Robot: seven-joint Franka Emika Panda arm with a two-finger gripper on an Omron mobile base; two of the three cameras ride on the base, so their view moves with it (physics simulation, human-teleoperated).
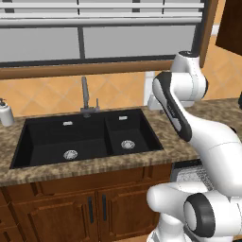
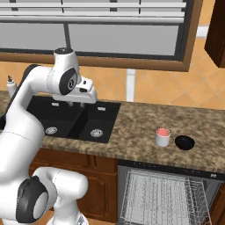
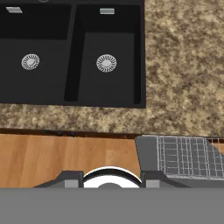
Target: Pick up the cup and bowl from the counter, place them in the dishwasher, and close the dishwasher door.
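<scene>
The white cup with a pinkish-red inside stands upright on the speckled brown counter, right of the sink. The small black bowl sits just to the cup's right, apart from it. Below them the dishwasher stands open with its pale wire rack pulled out; the rack has a dark grey border at its left. I cannot make out the door panel itself. My gripper hangs high in front of the counter, short of the sink, well left of the cup. It is open, its fingertips wide apart and holding nothing.
A black double sink is set in the counter, with a grey faucet behind it and a soap dispenser at far left. Reddish-brown cabinet doors run under the sink. A window sill spans the back wall.
</scene>
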